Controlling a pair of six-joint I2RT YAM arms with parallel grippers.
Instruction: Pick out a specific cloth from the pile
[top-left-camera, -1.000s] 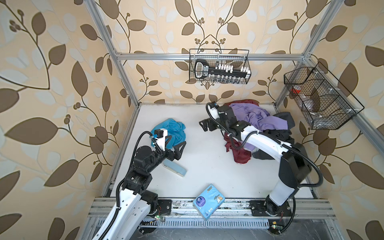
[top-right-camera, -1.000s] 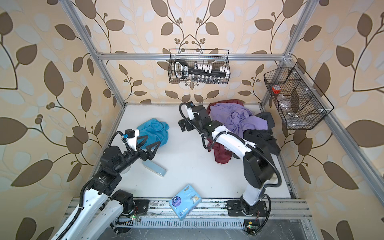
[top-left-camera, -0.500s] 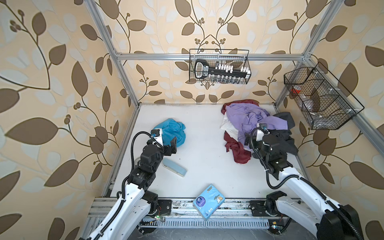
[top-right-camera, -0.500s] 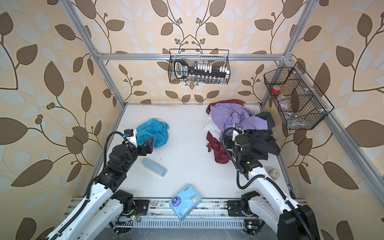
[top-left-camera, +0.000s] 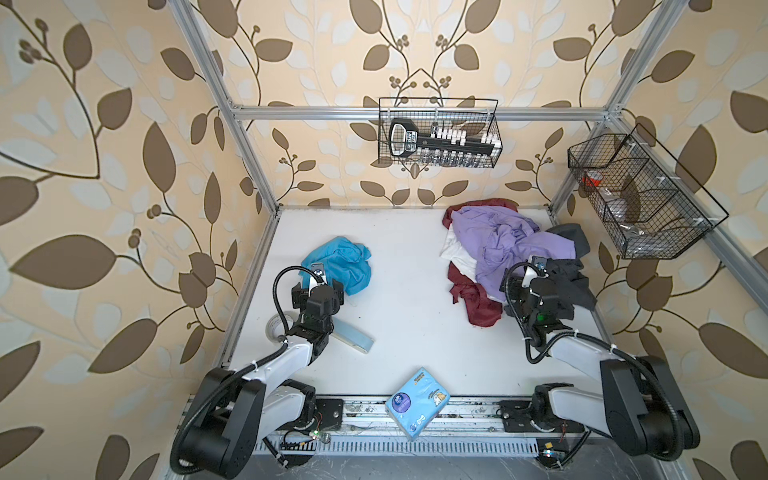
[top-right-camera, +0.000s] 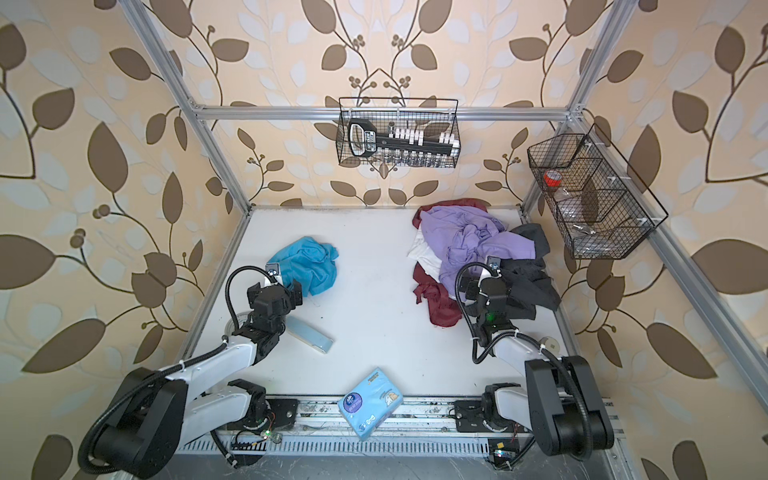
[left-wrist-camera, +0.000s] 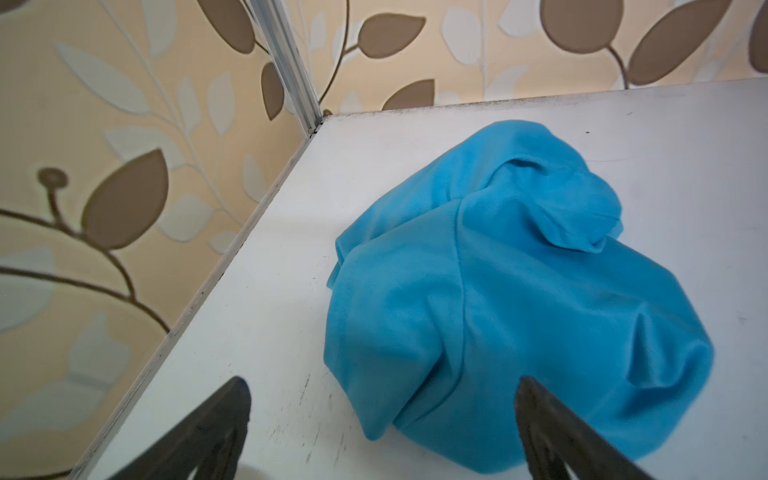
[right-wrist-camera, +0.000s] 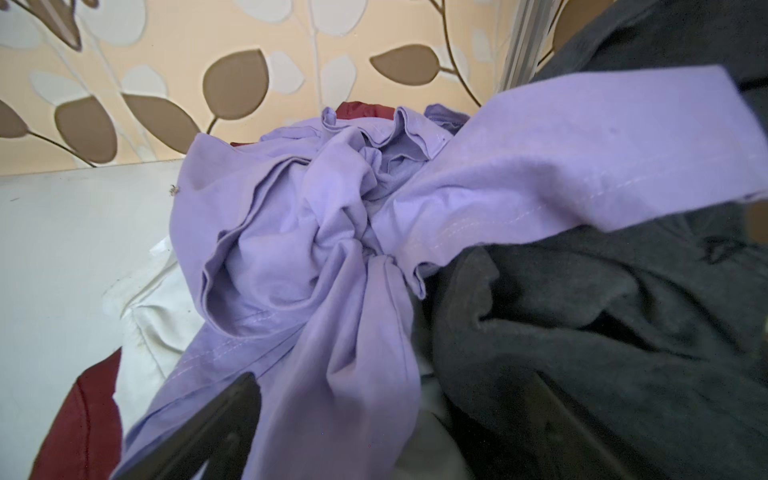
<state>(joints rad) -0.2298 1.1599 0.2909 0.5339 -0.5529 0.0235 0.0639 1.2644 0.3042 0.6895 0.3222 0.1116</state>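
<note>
The turquoise cloth lies crumpled on the white table at the left, well apart from the pile of lilac, maroon, white and dark grey garments at the back right. My left gripper stands open at the cloth's near edge. In the left wrist view the cloth reaches between the left gripper's spread fingers. My right gripper is open over the pile's near side; lilac fabric lies between the right gripper's fingers, ungripped.
A pale blue tissue pack sits at the front edge. A flat pale blue case and a tape roll lie beside my left arm. Wire baskets hang on the back wall and the right wall.
My right arm has folded back from a reach across the far middle of the table to the pile's near side. My left gripper has shifted slightly left. The cloth has not moved.
</note>
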